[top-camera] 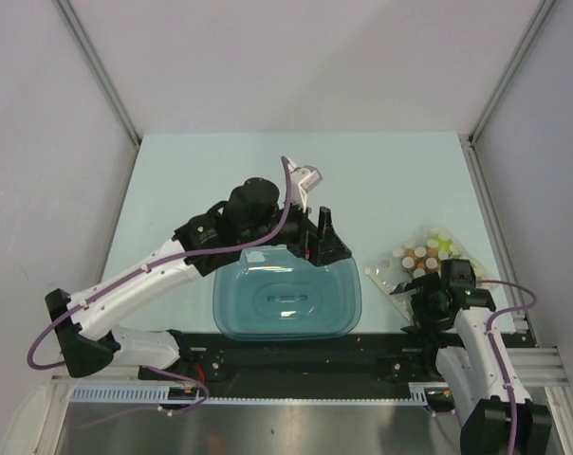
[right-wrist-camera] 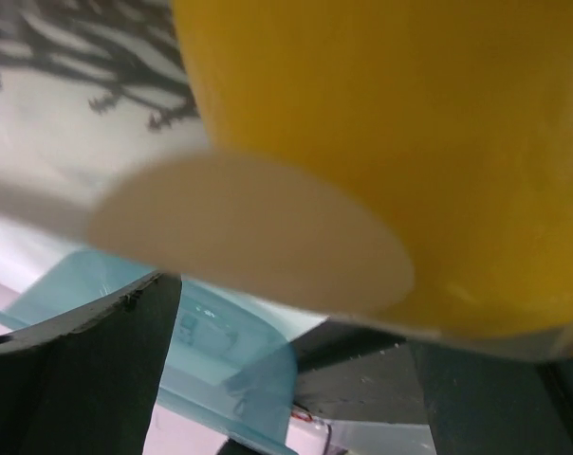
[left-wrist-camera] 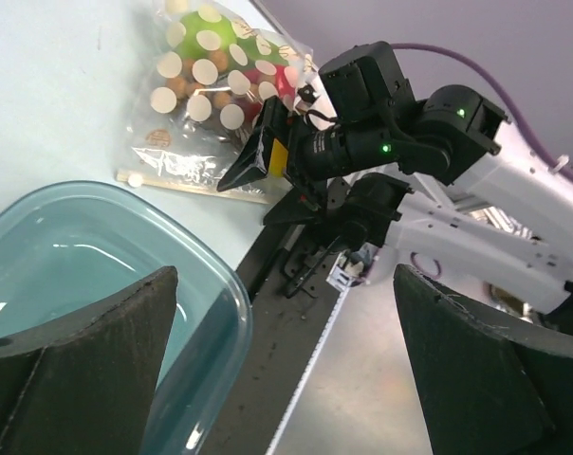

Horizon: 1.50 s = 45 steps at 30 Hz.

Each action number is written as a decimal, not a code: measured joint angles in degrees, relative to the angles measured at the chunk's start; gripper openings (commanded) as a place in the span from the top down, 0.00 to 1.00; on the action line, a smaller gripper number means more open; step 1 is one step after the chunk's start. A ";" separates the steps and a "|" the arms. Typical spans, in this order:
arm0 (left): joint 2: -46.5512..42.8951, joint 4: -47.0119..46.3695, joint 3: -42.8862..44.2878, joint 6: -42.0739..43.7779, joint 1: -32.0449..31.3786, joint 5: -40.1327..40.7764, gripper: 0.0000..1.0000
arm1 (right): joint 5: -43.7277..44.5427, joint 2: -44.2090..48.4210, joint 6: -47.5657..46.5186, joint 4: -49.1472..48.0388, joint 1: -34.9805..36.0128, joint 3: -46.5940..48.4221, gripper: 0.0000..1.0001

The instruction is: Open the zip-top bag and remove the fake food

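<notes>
The zip-top bag (top-camera: pixel 417 261) lies on the table at the right, clear with white dots. The fake food shows inside it: yellow-green fruit (top-camera: pixel 441 245), orange-brown balls (top-camera: pixel 412 256), and a red piece (left-wrist-camera: pixel 270 81). My right gripper (top-camera: pixel 407 296) is open at the bag's near edge. In the right wrist view the bag (right-wrist-camera: pixel 381 142) fills the upper part of the frame, pressed close above the open gripper (right-wrist-camera: pixel 296 379). My left gripper (top-camera: pixel 322 245) is open and empty over the far rim of the teal tub (top-camera: pixel 286 294), left of the bag. Its fingers (left-wrist-camera: pixel 78 370) frame the left wrist view.
The teal tub's rim (left-wrist-camera: pixel 206 284) shows at the lower left of the left wrist view, and the tub also shows in the right wrist view (right-wrist-camera: pixel 220 351). A black rail (top-camera: pixel 296 355) and metal front edge run along the near side. White walls enclose the table.
</notes>
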<state>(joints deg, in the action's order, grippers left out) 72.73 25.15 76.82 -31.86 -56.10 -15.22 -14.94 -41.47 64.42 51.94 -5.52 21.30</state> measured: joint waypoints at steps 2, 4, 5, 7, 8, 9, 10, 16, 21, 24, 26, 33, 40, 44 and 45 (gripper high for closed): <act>-0.11 0.94 0.46 1.57 0.00 0.07 0.02 | 1.22 -1.60 0.83 -1.73 0.02 0.00 0.00; -0.37 1.92 0.46 2.91 0.00 0.11 0.02 | 2.89 -2.89 1.40 -3.52 0.02 0.04 0.05; -0.42 2.36 0.46 3.41 0.00 0.11 0.02 | 3.58 -3.23 1.49 -4.13 0.02 0.11 0.06; -0.68 3.28 0.46 4.42 0.00 0.57 0.01 | 5.20 -4.11 1.57 -5.07 0.04 0.57 0.14; -0.92 3.85 0.44 4.98 0.00 0.90 0.02 | 6.27 -4.13 1.55 -5.84 0.04 0.68 0.18; -1.25 4.31 0.44 5.29 0.00 1.25 0.01 | 7.39 -4.00 1.44 -6.58 0.04 0.70 0.26; -1.75 4.96 0.39 5.81 0.00 1.64 0.02 | 8.52 -3.74 1.44 -7.26 0.04 0.70 0.29; -4.33 6.58 0.00 8.00 0.00 3.15 0.02 | 11.67 -2.58 0.57 -11.50 0.09 0.02 0.58; -4.59 7.19 -0.11 9.01 0.00 3.34 0.02 | 14.14 -4.44 -1.38 -12.66 0.20 -0.20 0.98; -4.55 7.17 -0.20 9.27 0.00 3.28 0.02 | 14.10 -5.22 -2.73 -12.61 0.39 -0.11 0.95; -4.48 6.95 -0.31 9.40 0.00 3.06 0.02 | 12.92 -5.97 -4.72 -12.07 1.01 0.90 0.77; -4.42 5.14 -2.86 9.25 0.00 2.99 0.02 | 14.84 -12.48 -12.68 -8.98 10.88 13.18 0.29; -4.20 3.06 -5.51 7.85 -0.04 2.34 0.04 | 18.75 -20.70 -16.72 -8.11 19.28 24.13 0.00; -1.99 2.84 -4.52 7.76 -0.04 1.92 0.04 | 20.02 -25.53 -20.09 -5.73 18.43 25.77 0.00; -1.33 2.84 -4.13 7.74 -0.04 1.86 0.04 | 21.07 -27.69 -21.00 -5.03 18.47 27.21 0.00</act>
<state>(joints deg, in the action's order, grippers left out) 71.40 27.99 72.69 -24.12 -56.14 -13.37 6.13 -69.17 43.42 46.92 12.95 48.51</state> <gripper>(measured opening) 0.961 0.995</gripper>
